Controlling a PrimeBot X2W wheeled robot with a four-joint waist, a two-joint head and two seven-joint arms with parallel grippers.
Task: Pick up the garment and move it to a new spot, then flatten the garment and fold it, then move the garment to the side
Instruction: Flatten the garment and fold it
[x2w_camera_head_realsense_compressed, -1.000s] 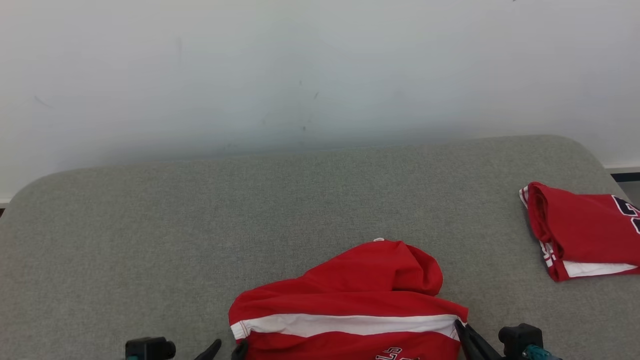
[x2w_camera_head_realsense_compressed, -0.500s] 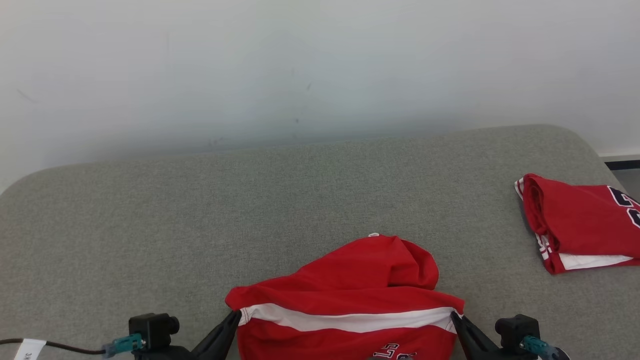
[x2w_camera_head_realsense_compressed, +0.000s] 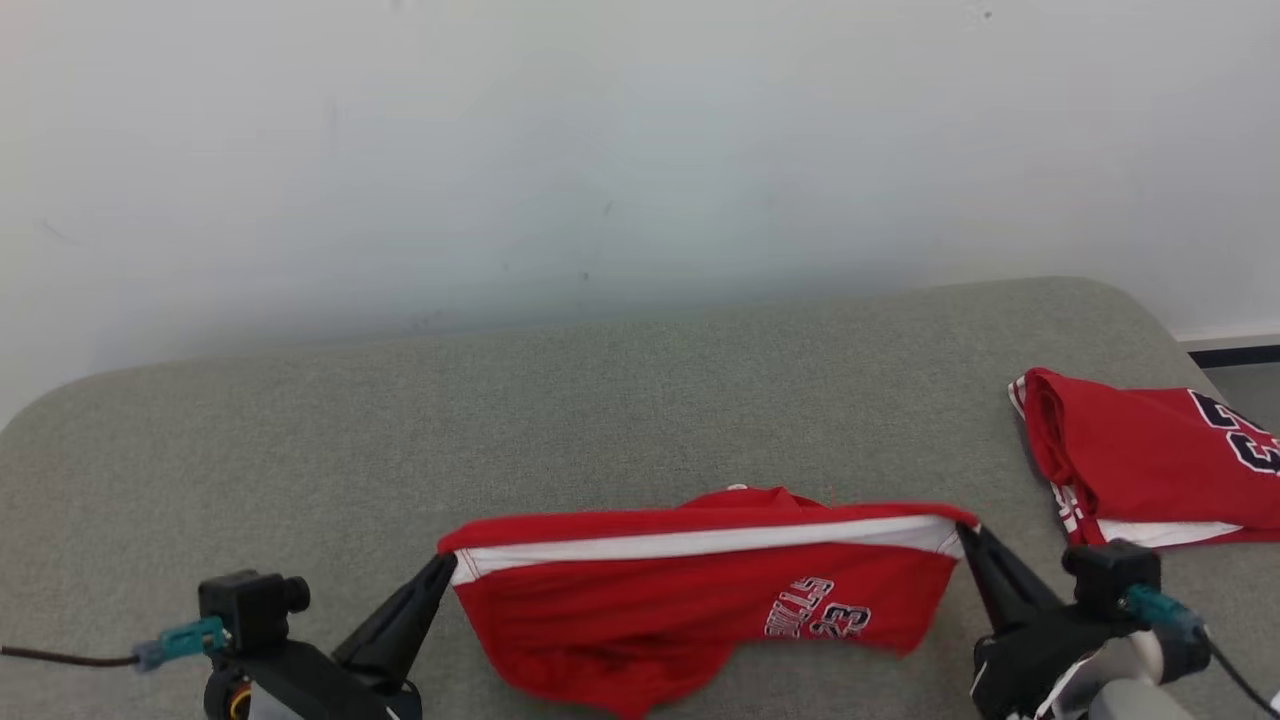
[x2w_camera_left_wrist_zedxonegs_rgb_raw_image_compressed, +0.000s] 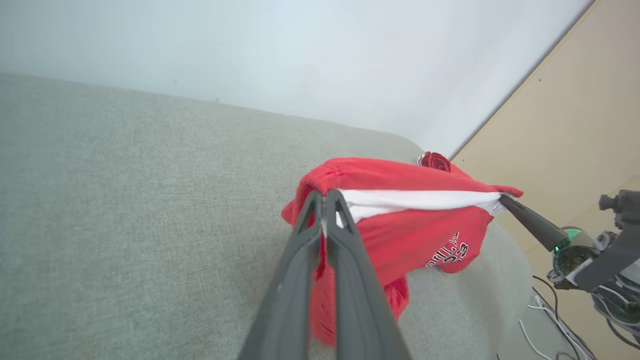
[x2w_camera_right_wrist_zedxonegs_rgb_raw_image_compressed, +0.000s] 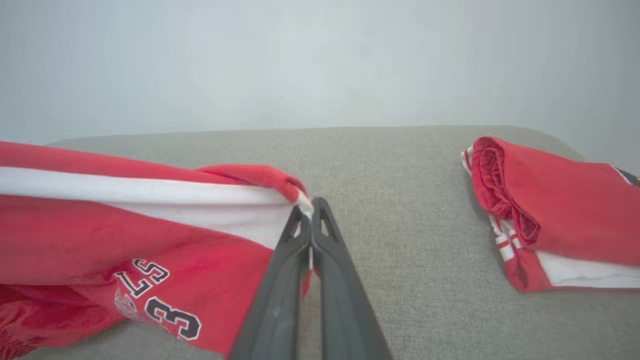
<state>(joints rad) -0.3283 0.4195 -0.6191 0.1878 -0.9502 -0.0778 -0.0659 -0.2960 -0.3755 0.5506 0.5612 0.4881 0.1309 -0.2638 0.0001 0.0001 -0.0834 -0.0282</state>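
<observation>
The garment (x2w_camera_head_realsense_compressed: 690, 600) is a pair of red shorts with a white band and dark lettering, hanging stretched between my two grippers above the grey cushioned surface (x2w_camera_head_realsense_compressed: 500, 430). My left gripper (x2w_camera_head_realsense_compressed: 447, 565) is shut on the band's left corner; the left wrist view shows its fingers (x2w_camera_left_wrist_zedxonegs_rgb_raw_image_compressed: 300, 250) pinching the cloth (x2w_camera_left_wrist_zedxonegs_rgb_raw_image_compressed: 400, 220). My right gripper (x2w_camera_head_realsense_compressed: 968, 533) is shut on the right corner, and in the right wrist view its fingers (x2w_camera_right_wrist_zedxonegs_rgb_raw_image_compressed: 325, 240) clamp the white band of the garment (x2w_camera_right_wrist_zedxonegs_rgb_raw_image_compressed: 125, 235). The lower part of the shorts droops toward the surface.
A second red garment (x2w_camera_head_realsense_compressed: 1150, 465), folded, lies at the right end of the surface, also seen in the right wrist view (x2w_camera_right_wrist_zedxonegs_rgb_raw_image_compressed: 555, 210). A pale wall (x2w_camera_head_realsense_compressed: 600, 150) rises behind. Cables (x2w_camera_left_wrist_zedxonegs_rgb_raw_image_compressed: 555, 332) lie on the floor past the right edge.
My left gripper has shut on the band's left corner. Both grippers have lifted the shorts and pulled them taut, so the heap has opened into a hanging span. The head camera has shifted.
</observation>
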